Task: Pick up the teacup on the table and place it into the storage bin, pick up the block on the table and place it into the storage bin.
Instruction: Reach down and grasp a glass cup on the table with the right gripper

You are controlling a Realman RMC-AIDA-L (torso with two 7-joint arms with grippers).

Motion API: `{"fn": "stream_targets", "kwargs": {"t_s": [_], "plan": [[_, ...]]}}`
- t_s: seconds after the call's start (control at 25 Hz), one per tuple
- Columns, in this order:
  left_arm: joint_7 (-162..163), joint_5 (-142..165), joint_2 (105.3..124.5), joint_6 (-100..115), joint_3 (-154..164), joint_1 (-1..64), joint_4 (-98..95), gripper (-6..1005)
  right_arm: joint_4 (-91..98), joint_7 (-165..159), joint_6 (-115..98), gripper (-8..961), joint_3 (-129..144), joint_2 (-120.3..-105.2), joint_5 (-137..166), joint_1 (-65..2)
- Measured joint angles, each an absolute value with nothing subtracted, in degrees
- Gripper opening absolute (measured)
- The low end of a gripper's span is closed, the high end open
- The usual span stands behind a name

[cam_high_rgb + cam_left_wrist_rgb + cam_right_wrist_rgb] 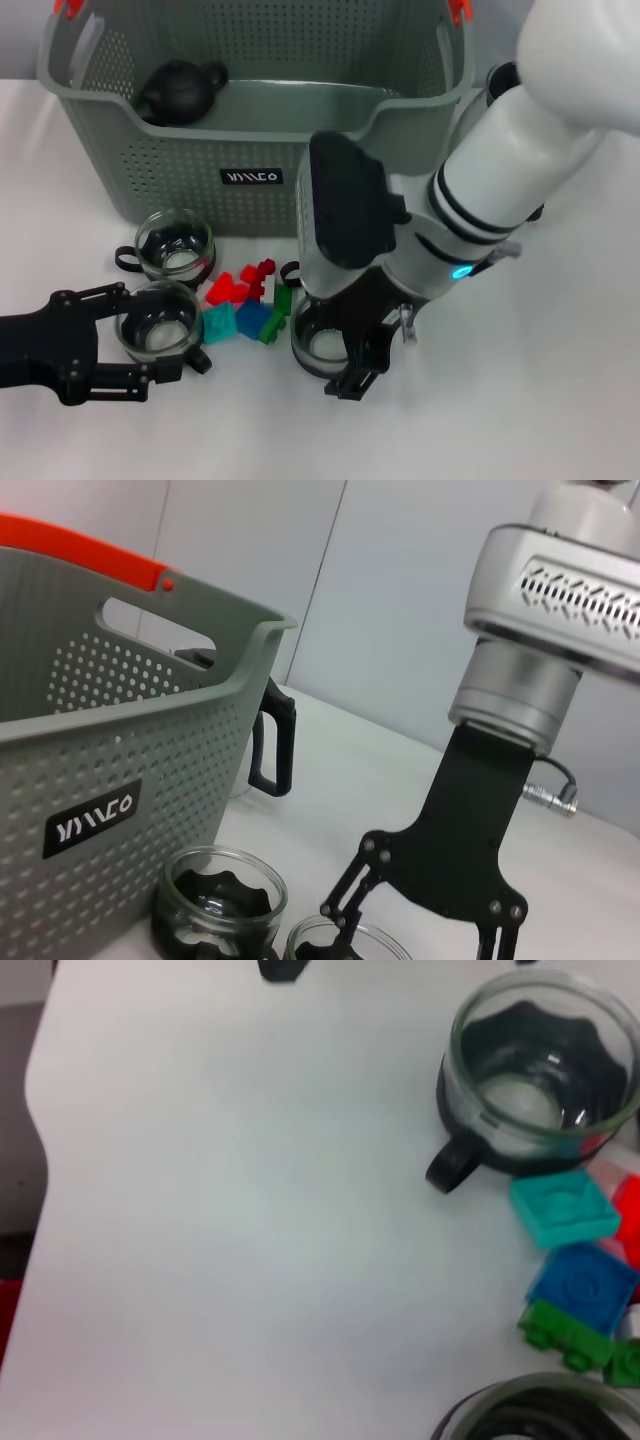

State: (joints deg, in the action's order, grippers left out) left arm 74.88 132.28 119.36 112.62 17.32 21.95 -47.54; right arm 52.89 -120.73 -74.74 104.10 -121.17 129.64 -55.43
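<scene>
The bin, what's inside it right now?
A black teapot sits in the far left corner of the bin. No cup or block shows inside. The near wall hides the floor along the front.

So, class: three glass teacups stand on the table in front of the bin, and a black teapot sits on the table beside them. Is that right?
Not quite. The three glass teacups do stand on the table in front of the bin, but the black teapot is not on the table beside them: it lies inside the bin, in a far corner. The head view shows this.
</scene>
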Motion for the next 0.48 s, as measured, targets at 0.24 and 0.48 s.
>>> {"fn": "stream_targets", "kwargs": {"t_s": [0.24, 0.48], "plan": [[74.88, 132.28, 119.36, 112.19, 17.32, 21.97, -47.35, 921, 51.63, -121.11, -73.67, 831, 105.76, -121.41, 128.87, -55.81], [74.76, 132.28, 119.36, 112.02, 17.32, 22.04, -47.34, 921, 51.27, -121.23, -73.36, 682, 106.4, -121.42, 128.24, -55.87]]}}
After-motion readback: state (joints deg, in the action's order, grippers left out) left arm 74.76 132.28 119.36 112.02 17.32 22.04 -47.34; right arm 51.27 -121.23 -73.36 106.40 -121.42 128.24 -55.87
